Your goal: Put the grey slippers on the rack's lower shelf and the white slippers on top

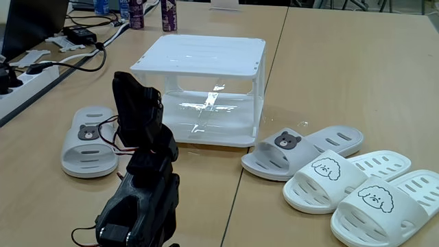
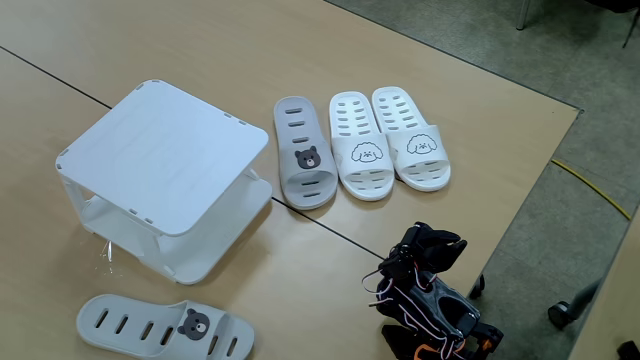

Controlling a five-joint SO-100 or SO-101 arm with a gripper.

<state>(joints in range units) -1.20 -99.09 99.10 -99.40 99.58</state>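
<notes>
Nothing shelved yet: both tiers of the rack (image 1: 199, 58) stand bare on the bench (image 1: 343, 75), open front turned toward the arm, presumably so slippers can slide straight in. Lower shelf (image 1: 212, 123) glossy and vacant, catching glare.

Split apart, the grey slippers: one (image 1: 89, 140) lying at 9 o'clock of the rack in a fixed view, the other (image 1: 298, 151) at 4 o'clock, just beside the rack's corner, bear face up. In the other fixed view, the same pair seen as one (image 2: 305, 150) at 3 o'clock of the rack and one (image 2: 165, 325) at 6 o'clock.

Side by side and touching, the white slippers (image 1: 363, 189), puppy faces up, packed against the nearer grey one; likely laid out within easy reach. Seen again (image 2: 390, 140) at 3 o'clock of that grey slipper.

Raised, the black arm (image 1: 140, 158), gripper pointing up above its base at the bench's near edge, well apart from every slipper. Jaws (image 2: 432, 242) carrying nothing; fully closed. Appears parked, first reach not begun.
</notes>
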